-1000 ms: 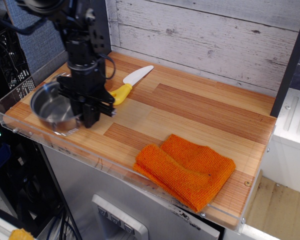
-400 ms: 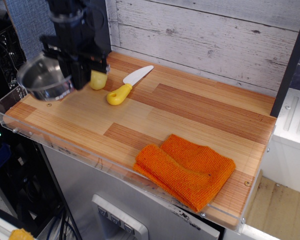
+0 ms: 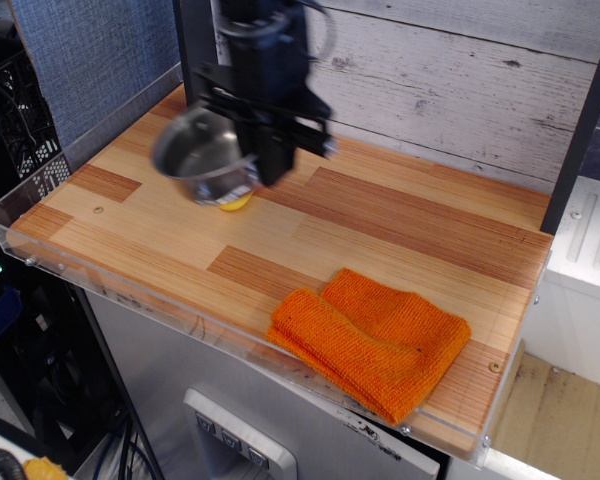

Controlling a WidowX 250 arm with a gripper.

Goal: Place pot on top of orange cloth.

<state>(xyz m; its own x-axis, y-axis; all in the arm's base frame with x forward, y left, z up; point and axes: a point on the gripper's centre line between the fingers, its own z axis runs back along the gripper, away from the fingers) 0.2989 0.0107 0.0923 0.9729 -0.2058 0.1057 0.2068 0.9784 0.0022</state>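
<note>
- A black robot gripper [image 3: 268,165] hangs above the wooden table, its fingers clamped on the right-hand rim of the pot [image 3: 202,155].
- The pot, shallow and shiny steel, is held clear of the table [image 3: 400,225], its open side facing up and slightly towards the camera; it looks empty.
- Just below the pot's lower edge a small yellow object [image 3: 235,202] peeks out on the table; most of it is hidden, so what it is cannot be told.
- The orange cloth [image 3: 375,338] lies folded near the front right edge of the table, well apart from the pot.
- Judged from this, the carrying step is under way: the pot is lifted but not yet over the cloth.
- The next move calls for travelling right and towards the front edge, then lowering the pot level onto the middle of the cloth before letting go.
</note>
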